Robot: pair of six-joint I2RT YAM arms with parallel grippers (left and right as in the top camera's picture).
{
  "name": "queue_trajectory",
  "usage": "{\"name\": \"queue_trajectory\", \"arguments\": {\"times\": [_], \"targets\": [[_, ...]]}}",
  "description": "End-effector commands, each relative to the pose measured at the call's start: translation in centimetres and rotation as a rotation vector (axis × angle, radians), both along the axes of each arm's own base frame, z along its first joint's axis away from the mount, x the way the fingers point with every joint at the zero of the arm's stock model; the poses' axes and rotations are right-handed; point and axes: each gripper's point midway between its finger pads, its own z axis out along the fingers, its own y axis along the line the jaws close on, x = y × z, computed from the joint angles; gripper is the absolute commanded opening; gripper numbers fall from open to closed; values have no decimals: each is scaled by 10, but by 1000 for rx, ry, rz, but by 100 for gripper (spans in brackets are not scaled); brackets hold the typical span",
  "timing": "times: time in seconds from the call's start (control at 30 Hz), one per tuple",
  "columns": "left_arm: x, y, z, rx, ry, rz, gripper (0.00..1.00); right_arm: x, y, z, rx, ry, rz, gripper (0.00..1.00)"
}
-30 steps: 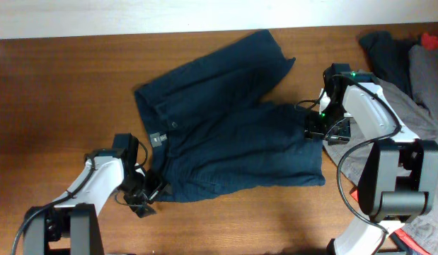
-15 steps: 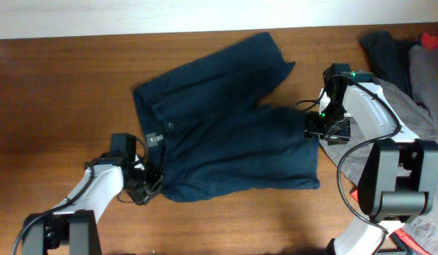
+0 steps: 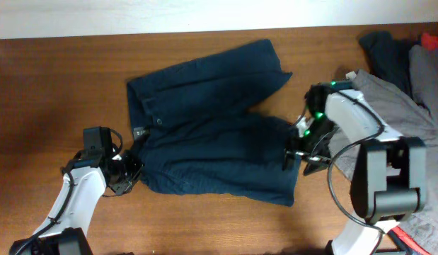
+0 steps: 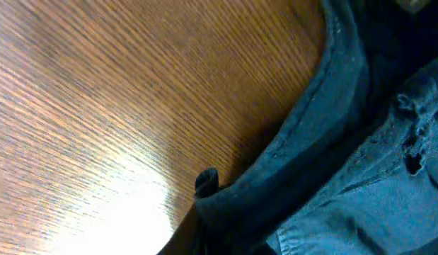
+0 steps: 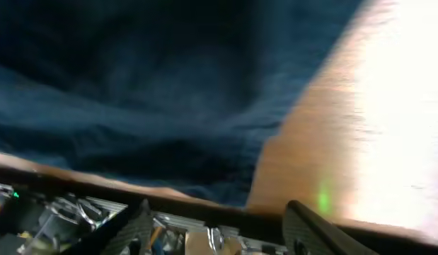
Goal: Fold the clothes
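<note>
The navy shorts (image 3: 211,142) lie spread across the middle of the wooden table (image 3: 56,85), waistband to the left and legs to the right. My left gripper (image 3: 128,173) is at the front-left corner of the waistband and shut on it. In the left wrist view a dark fold of the shorts (image 4: 346,142) bunches over the jaws and hides them, with a belt loop (image 4: 206,181) sticking up. My right gripper (image 3: 298,154) sits at the hem of the nearer leg. In its wrist view the right gripper (image 5: 217,212) stands open, and the cloth (image 5: 148,92) lies just beyond the fingertips.
A grey garment (image 3: 417,85) and a black garment (image 3: 381,46) are heaped at the table's right end, behind the right arm, with a bit of red (image 3: 431,39) at the far corner. The table's back edge runs along the top.
My left gripper has shut on the waistband corner and moved left, dragging the whole shorts leftward. My right gripper has moved left and toward the front, alongside the near leg's hem.
</note>
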Motion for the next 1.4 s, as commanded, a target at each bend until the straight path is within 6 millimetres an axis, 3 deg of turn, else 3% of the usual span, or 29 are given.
{"name": "queue_trajectory", "arguments": {"times": [0.0,0.1,0.27,0.5,0.63,0.8,0.87,1.13,1.37], "targets": [[8,9,6,48,-36,-1,13,-18,19,-9,-2,51,-19,62],[8,11,6,57,-35,0,13,-26,17,-10,-41,27,-97,61],[6,10,6,62,-34,-25,17,-46,16,18,-91,-197,-156,64],[3,10,5,60,-20,-25,18,-78,41,-6,-105,-226,-112,64],[-1,9,4,62,-7,-48,18,-64,39,-21,-216,-367,-34,64],[-8,8,2,60,19,-59,18,-47,42,-22,-278,-506,68,68],[-11,7,2,58,33,-60,18,-40,37,-22,-299,-565,196,68],[-12,7,1,57,35,-60,18,-62,40,-24,-210,-497,384,69],[-12,7,1,57,36,-60,18,-68,47,-25,-160,-478,388,74]]}}
